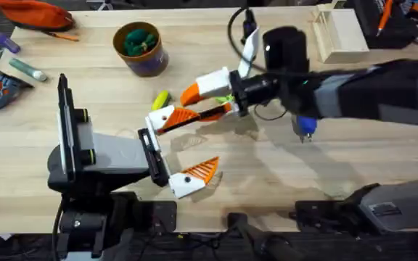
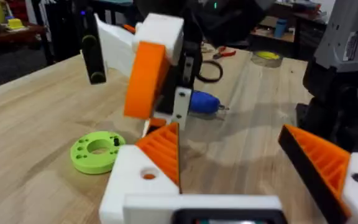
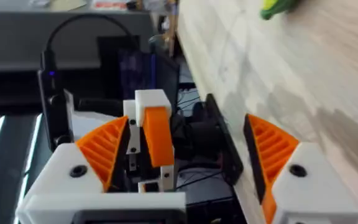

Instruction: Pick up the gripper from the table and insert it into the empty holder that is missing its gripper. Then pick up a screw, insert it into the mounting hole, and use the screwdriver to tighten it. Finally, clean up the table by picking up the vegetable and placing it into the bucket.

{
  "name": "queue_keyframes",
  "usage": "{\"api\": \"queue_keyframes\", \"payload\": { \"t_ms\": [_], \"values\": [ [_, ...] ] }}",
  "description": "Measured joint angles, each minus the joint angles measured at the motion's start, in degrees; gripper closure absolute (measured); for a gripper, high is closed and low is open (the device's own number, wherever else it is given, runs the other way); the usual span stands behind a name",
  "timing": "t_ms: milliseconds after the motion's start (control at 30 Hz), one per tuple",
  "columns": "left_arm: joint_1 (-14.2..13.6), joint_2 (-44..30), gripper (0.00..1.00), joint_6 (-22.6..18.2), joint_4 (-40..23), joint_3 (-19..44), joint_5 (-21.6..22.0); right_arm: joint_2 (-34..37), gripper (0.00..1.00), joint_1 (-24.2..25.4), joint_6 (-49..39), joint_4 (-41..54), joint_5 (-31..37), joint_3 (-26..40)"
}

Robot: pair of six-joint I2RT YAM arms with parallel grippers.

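the blue screwdriver, light, stiff plastic best pinched across its rounded handle, lies on the table, outside the right arm's wide-open fingers; the left fingers gape empty.

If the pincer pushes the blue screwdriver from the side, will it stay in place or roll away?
It would probably roll: the screwdriver has a rounded body and lies on its side on the smooth wooden table. It looks like hard plastic, so likely stiff. Its thin metal tip seems a poor place to grip.
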State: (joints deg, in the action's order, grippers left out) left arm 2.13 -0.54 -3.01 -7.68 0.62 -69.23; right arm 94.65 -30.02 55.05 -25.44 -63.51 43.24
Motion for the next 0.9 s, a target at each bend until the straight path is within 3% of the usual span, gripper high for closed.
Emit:
{"api": "queue_keyframes", "payload": {
  "t_ms": [333, 500, 667, 900],
  "values": [
    [0.00, 0.02, 0.015, -0.01, -0.02, 0.00, -0.02, -8.12, 0.010, 7.96, -26.94, 46.98, 8.21, 14.02],
    [0.00, 0.02, 0.015, 0.00, -0.02, 0.00, -0.02, -8.11, 0.010, 9.13, -41.10, 71.49, 20.39, 25.30],
    [0.00, 0.00, 0.015, 0.00, -0.02, 0.00, -0.02, -7.11, 0.009, 8.34, -49.44, 83.11, 35.80, 35.17],
    [0.00, 0.02, 0.014, -0.01, -0.02, 0.00, -0.02, -1.86, 0.010, 3.72, -53.85, 87.33, 53.34, 42.34]
  ]
}}
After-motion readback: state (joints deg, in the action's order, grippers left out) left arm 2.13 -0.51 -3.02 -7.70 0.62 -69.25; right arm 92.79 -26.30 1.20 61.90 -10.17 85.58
